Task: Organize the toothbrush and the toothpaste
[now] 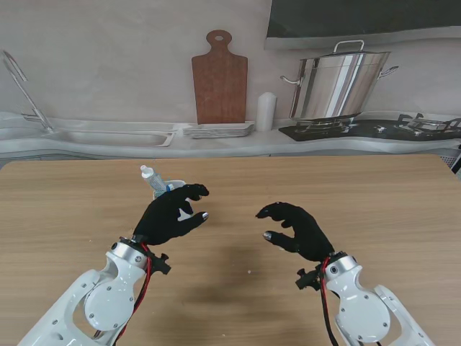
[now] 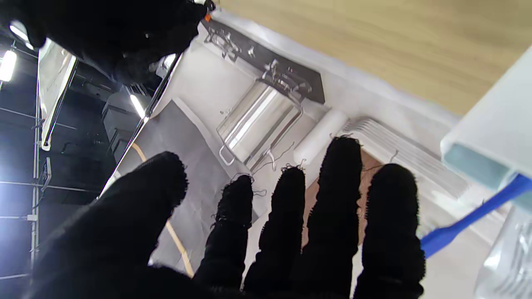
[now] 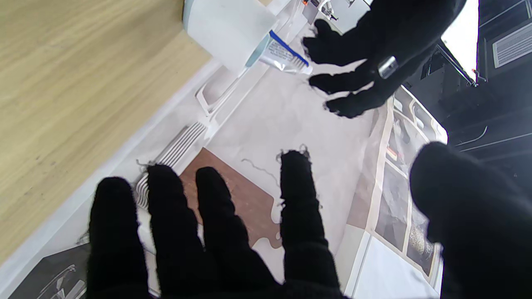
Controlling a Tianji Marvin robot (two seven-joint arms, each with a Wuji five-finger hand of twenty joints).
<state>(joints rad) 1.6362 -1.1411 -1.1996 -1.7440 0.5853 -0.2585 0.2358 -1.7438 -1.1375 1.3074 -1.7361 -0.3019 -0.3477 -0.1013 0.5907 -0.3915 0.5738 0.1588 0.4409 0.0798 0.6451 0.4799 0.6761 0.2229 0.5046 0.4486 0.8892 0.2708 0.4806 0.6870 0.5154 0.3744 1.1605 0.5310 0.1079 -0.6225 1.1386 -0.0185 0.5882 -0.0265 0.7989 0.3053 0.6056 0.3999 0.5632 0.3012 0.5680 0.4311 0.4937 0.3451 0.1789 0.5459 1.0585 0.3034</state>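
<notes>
Now left hand (image 1: 171, 215) and right hand (image 1: 294, 228) hover spread, empty; cup (image 1: 167, 187) just beyond left fingertips.

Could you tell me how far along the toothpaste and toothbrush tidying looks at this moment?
It looks nearly done: the toothpaste tube and blue toothbrush both sit in the white cup. Nothing is in hand; the left hand and right hand hover open. Seemingly only pulling away remains.
</notes>
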